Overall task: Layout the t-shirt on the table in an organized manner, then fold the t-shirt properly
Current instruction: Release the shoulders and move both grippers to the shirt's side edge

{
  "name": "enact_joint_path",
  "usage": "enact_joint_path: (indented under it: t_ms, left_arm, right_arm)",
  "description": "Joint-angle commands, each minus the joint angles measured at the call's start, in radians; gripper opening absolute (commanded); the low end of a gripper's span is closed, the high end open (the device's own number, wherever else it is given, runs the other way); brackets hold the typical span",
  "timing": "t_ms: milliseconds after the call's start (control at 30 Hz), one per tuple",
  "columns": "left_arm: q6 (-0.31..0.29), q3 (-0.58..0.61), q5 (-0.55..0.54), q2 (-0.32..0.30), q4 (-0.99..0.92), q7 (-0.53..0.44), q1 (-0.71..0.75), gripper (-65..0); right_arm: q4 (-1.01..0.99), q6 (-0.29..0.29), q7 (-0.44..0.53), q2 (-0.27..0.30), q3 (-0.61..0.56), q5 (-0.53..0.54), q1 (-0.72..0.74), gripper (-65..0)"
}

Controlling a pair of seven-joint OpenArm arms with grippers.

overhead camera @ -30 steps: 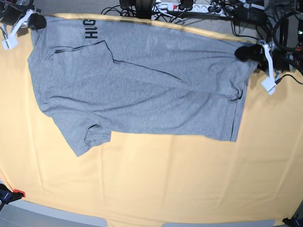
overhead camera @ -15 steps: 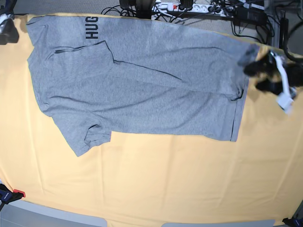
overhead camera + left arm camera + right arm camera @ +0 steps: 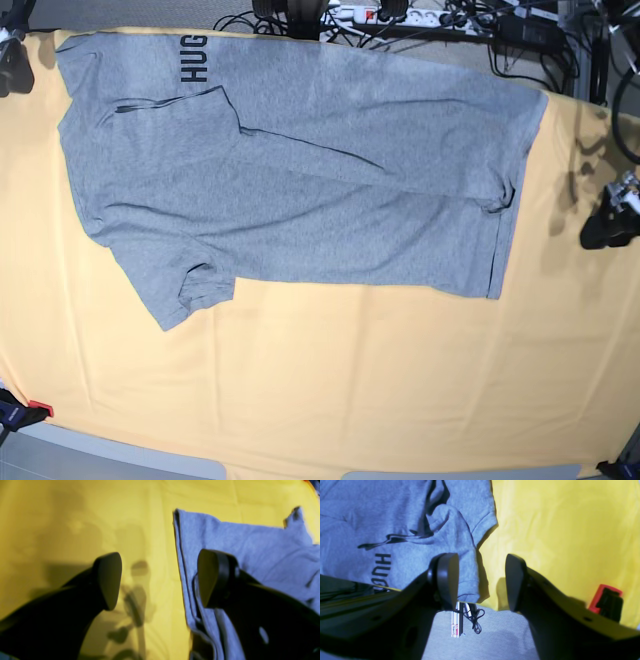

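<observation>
From the base view I see the grey t-shirt (image 3: 300, 170) spread across the upper half of the yellow worktop (image 3: 350, 380), one sleeve pointing toward the lower left of the frame and black lettering (image 3: 193, 58) showing near the upper left edge. A diagonal fold runs across its middle, and the shirt's right-hand edge lies doubled over.

My left end effector (image 3: 160, 580) hangs with its two dark fingers spread wide apart and nothing between them. In its wrist view, one finger (image 3: 107, 580) sits over bare yellow cloth and the other (image 3: 215, 577) over the shirt's folded edge. In the base view it sits at the far right edge, clear of the shirt.

My right end effector (image 3: 481, 580) is likewise spread and empty, hovering over the sleeve hem at the worktop's rim. A red clamp (image 3: 605, 601) shows at the lower right of that wrist view.
</observation>
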Motion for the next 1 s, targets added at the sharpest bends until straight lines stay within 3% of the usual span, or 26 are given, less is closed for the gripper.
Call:
enact_joint_path:
  t_ms: [0, 267, 500, 700, 867, 967]
  left_arm:
    - [-0.016, 0.019, -0.025, -0.026, -0.042, -0.034, -0.051, -17.5]
    - [-0.077, 0.231, 0.006, 0.016, -0.437, -0.075, -0.354, -17.5]
    - [-0.046, 0.313, 0.214, 0.104, -0.623, -0.195, -0.478, -17.5]
    - [-0.094, 0.480, 0.208, 0.186, -0.640, -0.171, -0.477, -17.5]
    - [-0.112, 0.607, 0.113, 0.206, -0.636, -0.090, -0.483, -17.7]
    - [-0.112, 0.615, 0.113, 0.205, -0.620, -0.108, -0.490, -29.0]
  right_arm:
    - [0.013, 0.005, 0.015, 0.016, 0.011, 0.024, -0.007, -32.9]
    - [0.013, 0.005, 0.015, 0.016, 0.011, 0.025, -0.007, -32.9]
    - [0.013, 0.005, 0.015, 0.016, 0.011, 0.025, -0.007, -32.9]
    - [0.013, 0.005, 0.015, 0.016, 0.011, 0.033, -0.002, -32.9]
    - [0.013, 0.005, 0.015, 0.016, 0.011, 0.042, -0.002, -32.9]
    - [0.013, 0.005, 0.015, 0.016, 0.011, 0.094, -0.002, -32.9]
